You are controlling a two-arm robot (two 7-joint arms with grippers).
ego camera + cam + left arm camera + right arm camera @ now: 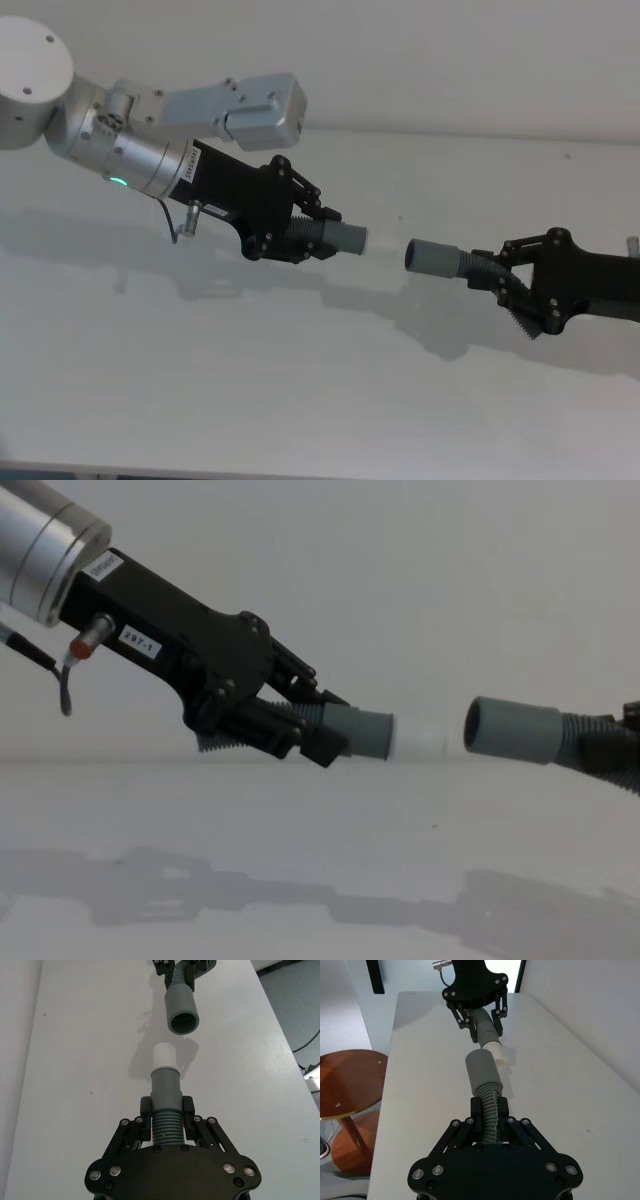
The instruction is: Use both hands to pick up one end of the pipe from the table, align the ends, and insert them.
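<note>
Both pipe pieces hang above the table [300,400], facing each other end to end. My left gripper [310,232] is shut on the corrugated part of the left pipe piece [166,1125]. Its grey cuff [365,733] ends in a narrower white tube [418,745]. My right gripper [515,285] is shut on the corrugated part of the right pipe piece [490,1105], whose open grey cuff [432,258] points at the white tube. A short gap separates the two ends. In the left wrist view the white tube [164,1055] sits just short of the cuff's mouth [182,1020], slightly off its axis.
A round wooden stool [350,1080] stands beside the table on its front side. The table's front edge [200,470] runs well clear of the arms. Bare table surface lies under and around both grippers.
</note>
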